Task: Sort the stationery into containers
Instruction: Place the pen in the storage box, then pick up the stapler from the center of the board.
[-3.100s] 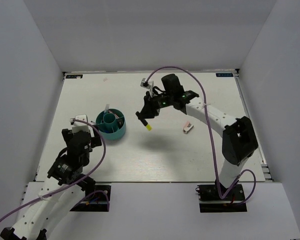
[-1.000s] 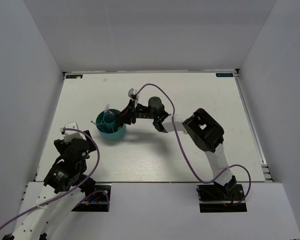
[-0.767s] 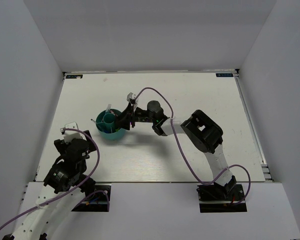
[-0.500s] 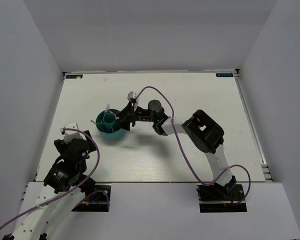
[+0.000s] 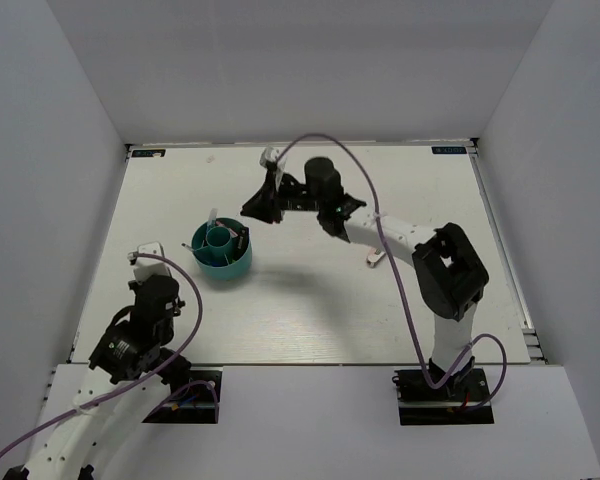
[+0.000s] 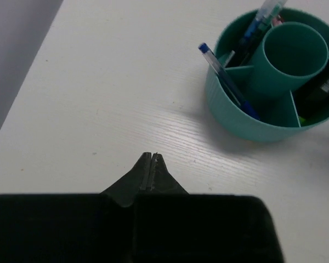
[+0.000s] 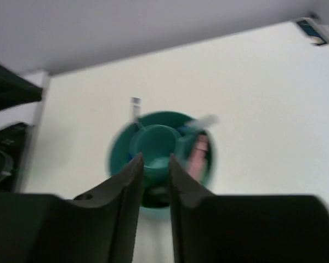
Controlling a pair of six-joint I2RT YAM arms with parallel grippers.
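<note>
Leftovers: white-pink piece (image 5: 377, 256) right of the organiser (image 5: 223, 262) looked light and stiff, I'd pinch its middle. The left hand (image 6: 152, 157) was closed, right hand (image 7: 154, 159) barely open, both empty.

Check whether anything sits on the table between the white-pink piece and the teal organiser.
Nothing visible does. In the top view, only bare table lies between the white-pink piece and the teal organiser. The right arm passes above the table.
</note>
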